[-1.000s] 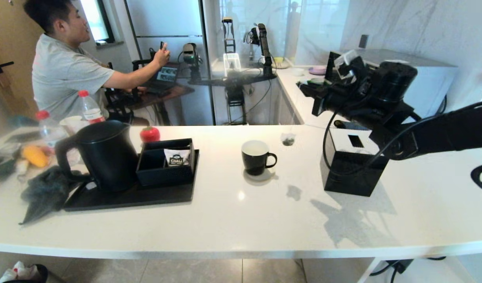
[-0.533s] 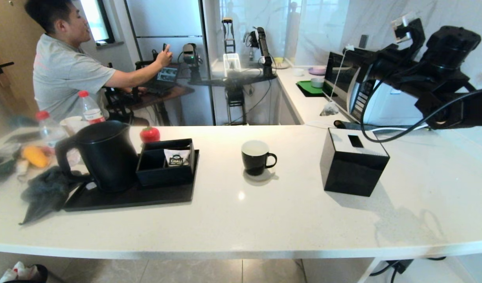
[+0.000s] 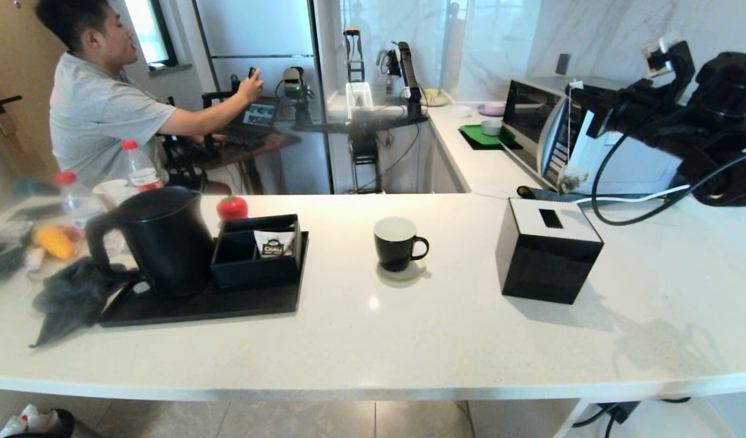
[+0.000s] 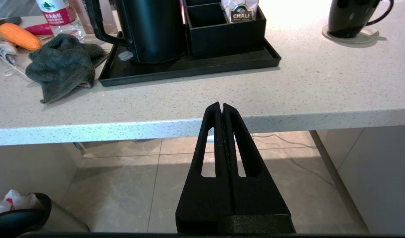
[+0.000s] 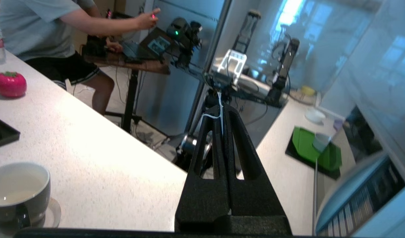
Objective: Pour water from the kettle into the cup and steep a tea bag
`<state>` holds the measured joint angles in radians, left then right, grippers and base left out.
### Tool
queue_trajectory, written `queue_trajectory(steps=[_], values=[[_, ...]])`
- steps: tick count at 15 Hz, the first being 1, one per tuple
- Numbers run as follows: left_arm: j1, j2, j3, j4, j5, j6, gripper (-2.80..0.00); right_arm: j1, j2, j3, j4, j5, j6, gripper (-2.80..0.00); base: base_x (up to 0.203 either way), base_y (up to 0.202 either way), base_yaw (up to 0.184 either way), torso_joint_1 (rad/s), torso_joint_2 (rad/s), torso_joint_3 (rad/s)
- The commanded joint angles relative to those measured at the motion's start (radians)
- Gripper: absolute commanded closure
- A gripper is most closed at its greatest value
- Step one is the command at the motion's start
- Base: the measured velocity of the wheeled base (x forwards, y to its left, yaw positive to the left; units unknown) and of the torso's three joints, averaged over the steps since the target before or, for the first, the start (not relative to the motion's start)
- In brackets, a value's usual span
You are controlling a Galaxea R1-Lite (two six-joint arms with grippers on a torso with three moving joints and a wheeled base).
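The black kettle (image 3: 160,240) stands on a black tray (image 3: 196,307) at the left of the counter. Near the middle, the black cup (image 3: 397,243) sits on a coaster, its white inside showing pale liquid (image 5: 16,183). My right gripper (image 3: 577,96) is raised at the far right, shut on the thin white string (image 5: 219,114). The greyish tea bag (image 3: 571,180) dangles from it above the back edge of the black tissue box (image 3: 546,252), well right of the cup. My left gripper (image 4: 221,106) is shut on nothing, parked above counter height off the counter's front edge.
A black organiser with a CHALI sachet (image 3: 274,243) shares the tray. A dark cloth (image 3: 69,295), bottles (image 3: 139,167), a red tomato-shaped thing (image 3: 232,208) and a microwave (image 3: 549,137) ring the counter. A person (image 3: 99,103) sits behind at the left.
My right arm has swung up and to the right with the tea bag, from just right of the cup to behind the tissue box. The left arm has not moved.
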<state>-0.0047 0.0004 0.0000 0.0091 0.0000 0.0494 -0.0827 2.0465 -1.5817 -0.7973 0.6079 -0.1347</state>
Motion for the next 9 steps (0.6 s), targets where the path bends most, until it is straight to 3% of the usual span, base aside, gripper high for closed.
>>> queue_trajectory(steps=[1,9], values=[[0.000,0.000,0.000,0.000,0.000,0.000,0.00,-0.011,-0.021,0.083,-0.028,0.004,-0.003,0.00,0.000,0.000,0.000,0.000,0.00,0.000],[0.000,0.000,0.000,0.000,0.000,0.000,0.00,-0.029,-0.092,0.353,-0.190,0.004,-0.002,0.00,0.000,0.000,0.000,0.000,0.00,0.000]])
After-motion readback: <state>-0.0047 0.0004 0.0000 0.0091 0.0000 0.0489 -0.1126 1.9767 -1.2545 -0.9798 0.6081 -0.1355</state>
